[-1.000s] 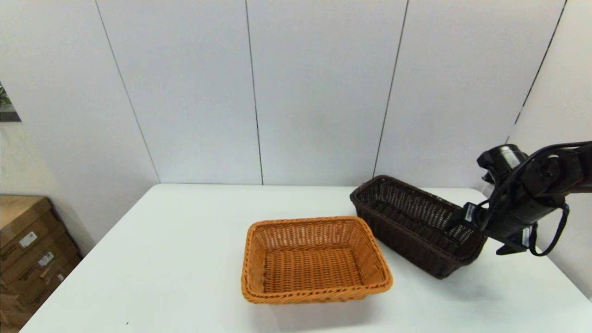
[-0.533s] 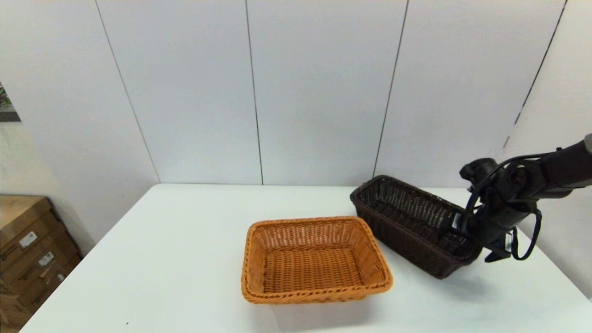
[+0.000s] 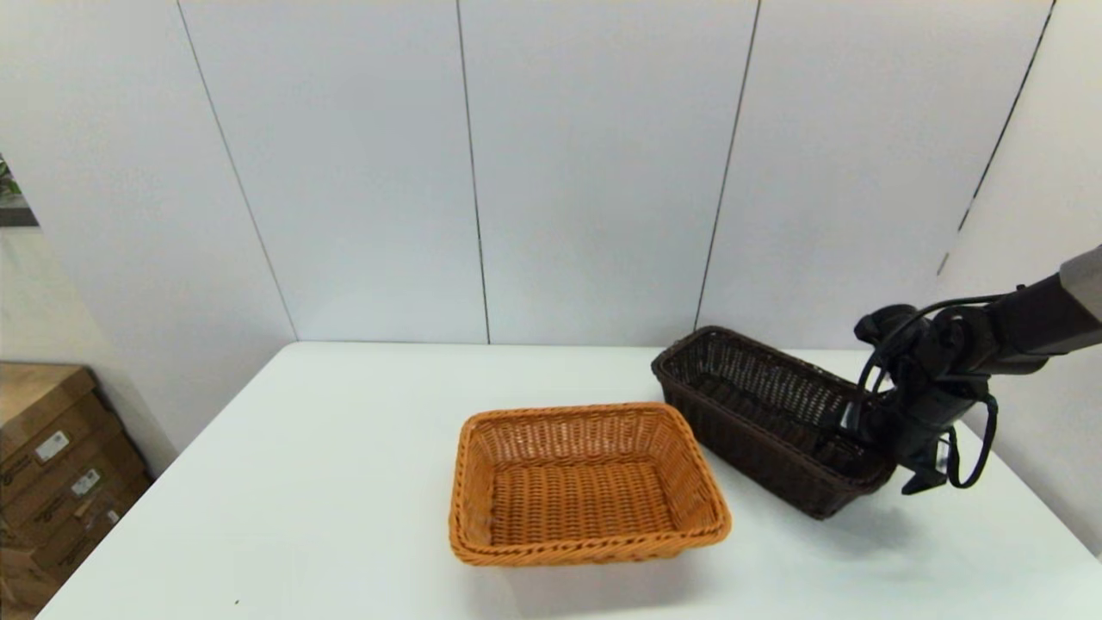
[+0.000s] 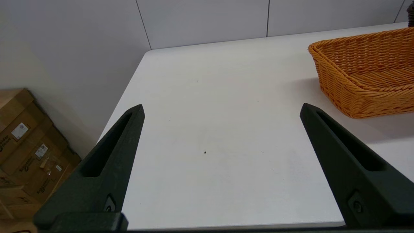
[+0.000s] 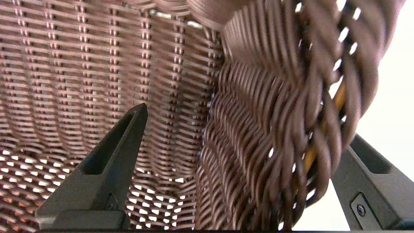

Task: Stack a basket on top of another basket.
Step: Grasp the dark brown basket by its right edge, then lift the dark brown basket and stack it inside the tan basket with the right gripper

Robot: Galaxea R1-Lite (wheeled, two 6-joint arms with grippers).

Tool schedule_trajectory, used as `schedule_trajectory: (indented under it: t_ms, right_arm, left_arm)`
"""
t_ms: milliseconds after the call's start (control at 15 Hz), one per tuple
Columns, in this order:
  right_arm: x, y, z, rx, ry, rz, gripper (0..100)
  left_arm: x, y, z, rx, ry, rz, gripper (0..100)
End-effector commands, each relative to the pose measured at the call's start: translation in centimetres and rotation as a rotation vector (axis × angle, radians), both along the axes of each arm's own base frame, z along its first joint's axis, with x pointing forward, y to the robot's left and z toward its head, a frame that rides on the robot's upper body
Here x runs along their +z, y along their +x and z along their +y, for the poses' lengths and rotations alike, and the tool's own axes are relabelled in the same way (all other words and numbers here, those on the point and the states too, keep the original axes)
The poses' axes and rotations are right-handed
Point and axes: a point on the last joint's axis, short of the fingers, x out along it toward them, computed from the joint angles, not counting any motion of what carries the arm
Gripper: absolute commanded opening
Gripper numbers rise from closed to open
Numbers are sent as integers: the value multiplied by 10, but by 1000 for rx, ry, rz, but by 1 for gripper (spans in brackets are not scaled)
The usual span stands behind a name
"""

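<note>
The dark basket (image 3: 770, 419) sits at the right of the frame in the head view, angled on the white table (image 3: 344, 482), its long side running from the middle back toward the lower right. The right claw (image 3: 848, 430) is down at that basket's near-right end, the black arm reaching in from the right edge with a cable looping off it. Up close from the right wrist, the dark basket (image 5: 252, 129) fills nearly everything: one black finger (image 5: 106, 174) is inside against the woven wall, the other finger (image 5: 368, 181) is outside past the rim, so the end wall stands between them. The claw is spread wide, straddling that wall, not pinched on it; there is visible space between the inner finger and the weave.

The orange basket (image 3: 585, 484) rests flat in the lower centre of the head view, just left of the dark one, their near corners close but apart. It shows its braided rim and its woven floor.

The left claw (image 4: 221, 108) hangs over the table's left portion, seen only from its own wrist camera. Its two fingers (image 4: 106, 168) are spread wide with bare table between them. In that view the orange basket (image 4: 365, 71) sits in the upper right of the frame, well clear of the fingers. Cardboard boxes (image 3: 52, 474) are stacked on the floor at the lower left, beyond the table edge.
</note>
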Motion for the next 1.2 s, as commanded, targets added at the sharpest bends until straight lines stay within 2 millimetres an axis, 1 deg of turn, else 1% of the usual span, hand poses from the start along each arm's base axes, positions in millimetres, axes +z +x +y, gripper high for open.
schedule_trajectory:
  t_ms: [67, 667, 867, 1000, 1200]
  right_arm:
    - [0, 0, -1, -6, 1, 1, 0]
    - [5, 0, -1, -6, 6, -13, 0]
    - [7, 1, -4, -13, 6, -26, 0]
    - [16, 1, -4, -14, 13, -50, 0]
    - [47, -7, -10, -6, 90, -145, 0]
  left_arm:
    - [0, 0, 0, 0, 0, -1, 100]
    - [0, 0, 0, 0, 0, -1, 100]
    - [0, 0, 0, 0, 0, -1, 100]
    - [0, 0, 0, 0, 0, -1, 100]
    - [0, 0, 0, 0, 0, -1, 100]
